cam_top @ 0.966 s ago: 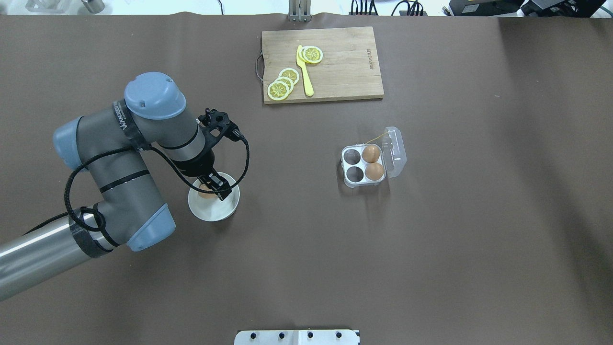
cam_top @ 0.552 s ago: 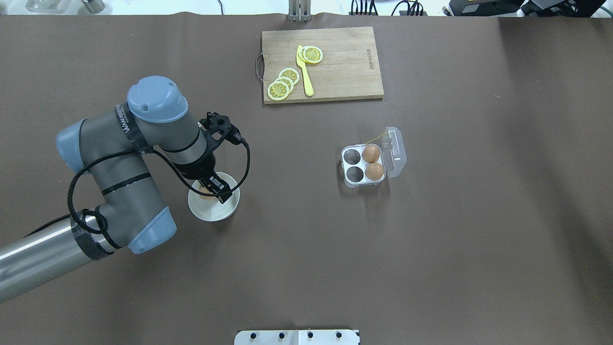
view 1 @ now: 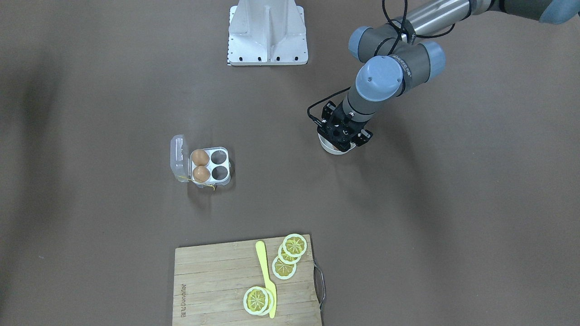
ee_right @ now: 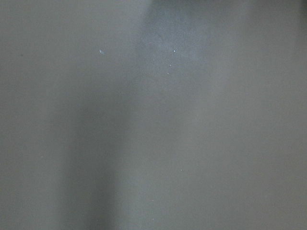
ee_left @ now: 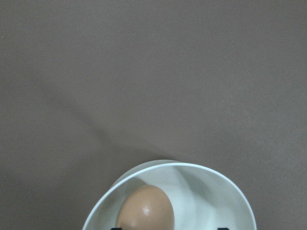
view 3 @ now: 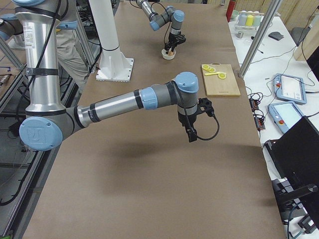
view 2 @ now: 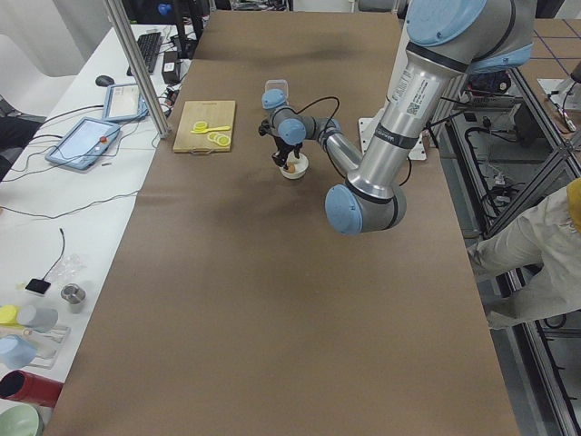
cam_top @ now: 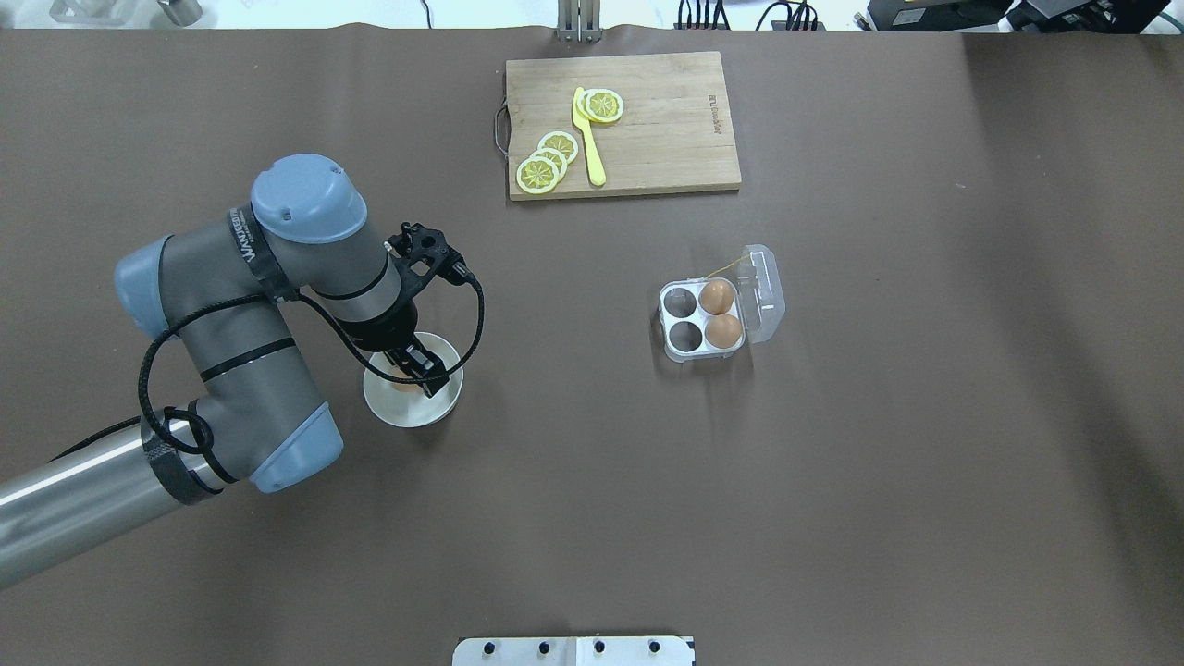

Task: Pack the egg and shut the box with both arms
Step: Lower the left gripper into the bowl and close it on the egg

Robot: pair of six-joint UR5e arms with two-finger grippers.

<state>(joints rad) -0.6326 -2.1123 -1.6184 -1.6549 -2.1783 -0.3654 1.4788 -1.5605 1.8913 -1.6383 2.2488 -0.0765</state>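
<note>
A light-brown egg lies in a round white bowl on the brown table, left of centre in the overhead view. My left gripper reaches down into the bowl. It is open, with its fingertips on either side of the egg, which is partly hidden under it. The clear box sits at mid-table with its lid open. It holds two eggs in the cells by the lid, and two cells are empty. My right gripper hangs above bare table, and I cannot tell whether it is open or shut.
A wooden cutting board with lemon slices and a yellow knife lies at the far edge. The white robot base stands at the near side. Bare brown table separates the bowl from the box.
My left arm has shifted slightly and lowered its gripper further into the bowl, around the egg. The box and its eggs have not moved.
</note>
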